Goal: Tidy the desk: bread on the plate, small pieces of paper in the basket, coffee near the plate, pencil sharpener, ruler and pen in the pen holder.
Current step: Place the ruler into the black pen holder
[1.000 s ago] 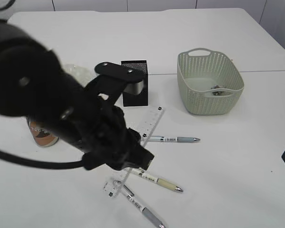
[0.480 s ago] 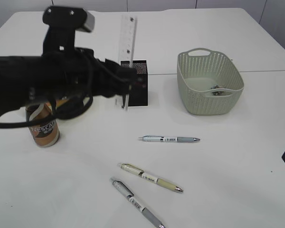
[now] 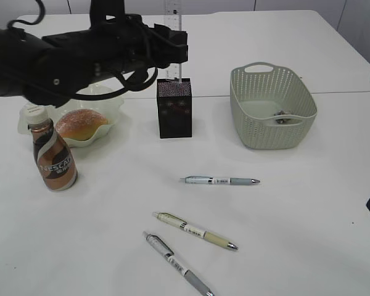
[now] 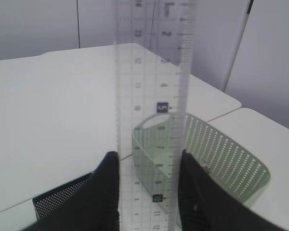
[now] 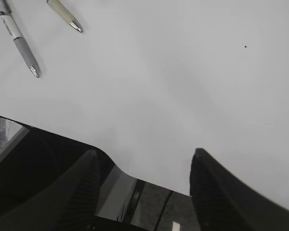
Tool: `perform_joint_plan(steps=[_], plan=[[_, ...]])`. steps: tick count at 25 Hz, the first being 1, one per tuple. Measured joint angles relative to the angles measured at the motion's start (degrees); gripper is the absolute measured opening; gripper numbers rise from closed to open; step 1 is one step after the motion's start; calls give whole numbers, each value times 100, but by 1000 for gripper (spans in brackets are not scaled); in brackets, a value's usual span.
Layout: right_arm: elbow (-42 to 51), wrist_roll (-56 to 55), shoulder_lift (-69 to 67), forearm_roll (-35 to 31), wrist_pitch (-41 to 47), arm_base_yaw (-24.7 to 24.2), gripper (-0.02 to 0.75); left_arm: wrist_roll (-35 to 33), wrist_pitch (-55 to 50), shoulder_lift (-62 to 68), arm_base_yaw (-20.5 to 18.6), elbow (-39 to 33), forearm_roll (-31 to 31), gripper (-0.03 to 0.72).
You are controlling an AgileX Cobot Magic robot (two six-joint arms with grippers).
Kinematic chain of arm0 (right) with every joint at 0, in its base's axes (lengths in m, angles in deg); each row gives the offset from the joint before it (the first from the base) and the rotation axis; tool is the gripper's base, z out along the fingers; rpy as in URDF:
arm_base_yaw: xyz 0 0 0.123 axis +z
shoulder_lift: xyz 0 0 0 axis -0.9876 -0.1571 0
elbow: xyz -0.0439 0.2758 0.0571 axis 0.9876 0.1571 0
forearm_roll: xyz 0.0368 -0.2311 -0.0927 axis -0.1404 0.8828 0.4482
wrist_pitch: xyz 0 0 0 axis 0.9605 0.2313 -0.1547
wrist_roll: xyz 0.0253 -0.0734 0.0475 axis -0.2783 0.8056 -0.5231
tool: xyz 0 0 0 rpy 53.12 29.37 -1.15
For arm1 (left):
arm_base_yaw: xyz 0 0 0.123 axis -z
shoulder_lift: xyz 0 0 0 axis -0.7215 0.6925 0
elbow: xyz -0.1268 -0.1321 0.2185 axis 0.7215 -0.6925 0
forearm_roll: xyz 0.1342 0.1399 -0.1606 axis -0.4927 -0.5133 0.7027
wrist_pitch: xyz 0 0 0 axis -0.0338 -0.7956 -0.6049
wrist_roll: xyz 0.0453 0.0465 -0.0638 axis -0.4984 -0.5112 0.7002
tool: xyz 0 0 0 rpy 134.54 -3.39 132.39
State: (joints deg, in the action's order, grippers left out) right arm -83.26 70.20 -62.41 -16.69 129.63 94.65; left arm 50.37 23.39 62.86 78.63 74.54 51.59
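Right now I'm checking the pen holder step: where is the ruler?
The ruler is upright in the left gripper, directly above the pen holder at the exterior view's upper centre, left of the basket.

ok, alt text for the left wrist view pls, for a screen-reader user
The left gripper holds the clear ruler upright between its two black fingers. Behind it on the white desk sit the pale green perforated basket and, lower left, a corner of the black mesh pen holder.
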Motion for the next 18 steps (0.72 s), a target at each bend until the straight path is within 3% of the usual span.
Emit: perform_joint_plan(steps=[11,18], plan=[[0,234,0,44,0,0,439,0,166,1923,-260,1919,-47,249],[0,324,0,174,0,0,439,8,155,2259,-478,2248,106,249]])
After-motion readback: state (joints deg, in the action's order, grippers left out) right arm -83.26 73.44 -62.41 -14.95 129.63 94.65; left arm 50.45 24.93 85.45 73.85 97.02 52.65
